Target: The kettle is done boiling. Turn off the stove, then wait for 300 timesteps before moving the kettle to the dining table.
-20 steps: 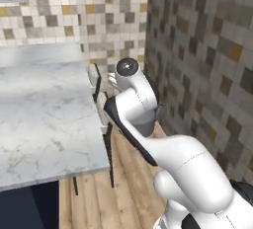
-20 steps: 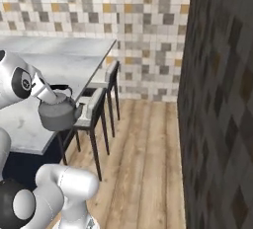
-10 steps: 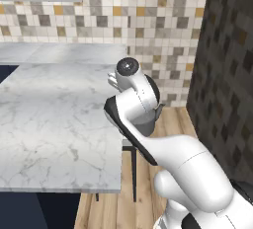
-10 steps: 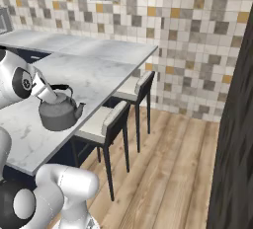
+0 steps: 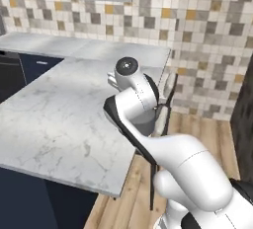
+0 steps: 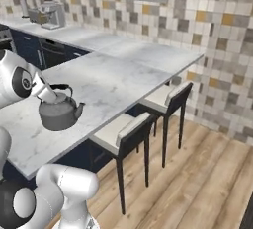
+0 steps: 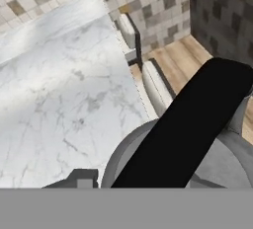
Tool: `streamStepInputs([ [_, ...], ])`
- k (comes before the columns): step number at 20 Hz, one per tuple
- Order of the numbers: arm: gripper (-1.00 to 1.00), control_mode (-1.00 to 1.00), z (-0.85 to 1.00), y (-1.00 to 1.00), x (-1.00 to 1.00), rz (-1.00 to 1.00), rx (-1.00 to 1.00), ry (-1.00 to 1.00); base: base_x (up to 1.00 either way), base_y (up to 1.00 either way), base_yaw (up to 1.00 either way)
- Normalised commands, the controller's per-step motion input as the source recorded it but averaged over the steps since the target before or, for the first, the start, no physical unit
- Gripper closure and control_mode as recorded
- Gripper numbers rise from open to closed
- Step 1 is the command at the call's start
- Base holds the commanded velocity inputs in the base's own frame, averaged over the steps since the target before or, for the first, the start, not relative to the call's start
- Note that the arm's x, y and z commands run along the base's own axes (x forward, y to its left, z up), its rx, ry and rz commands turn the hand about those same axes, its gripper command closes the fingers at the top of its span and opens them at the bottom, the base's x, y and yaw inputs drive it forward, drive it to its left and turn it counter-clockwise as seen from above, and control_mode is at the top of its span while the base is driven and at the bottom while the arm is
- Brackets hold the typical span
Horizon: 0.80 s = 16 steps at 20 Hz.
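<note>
mosaic tile wall (image 6: 217,35), wood floor (image 6: 197,183), two dark chairs (image 6: 131,134)

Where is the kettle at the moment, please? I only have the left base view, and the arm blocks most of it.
Observer: In the right base view the kettle hangs from the gripper, which is shut on its black handle.
Operator: Is it resting on the dining table?
Observer: I cannot say for certain; it shows against the dining table near the edge by the chairs, apparently just above it.
Operator: Which way is the spout turned?
Observer: Toward the nearer chair, whose pale seat is tucked partly under the table edge.
</note>
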Motion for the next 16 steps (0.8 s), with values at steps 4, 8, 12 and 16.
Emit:
streamStepInputs([
  [4,1.00,1.00,0.00,0.00,0.00,0.00,0.00,0.00,0.11,-0.56,0.44],
  [8,1.00,1.00,0.00,0.00,0.00,0.00,0.00,0.00,0.25,-0.56,0.46],
  [12,1.00,1.00,0.00,0.00,0.00,0.00,0.00,0.00,0.27,-0.61,0.47],
  [16,1.00,1.00,0.00,0.00,0.00,0.00,0.00,0.00,0.22,-0.63,0.45],
])
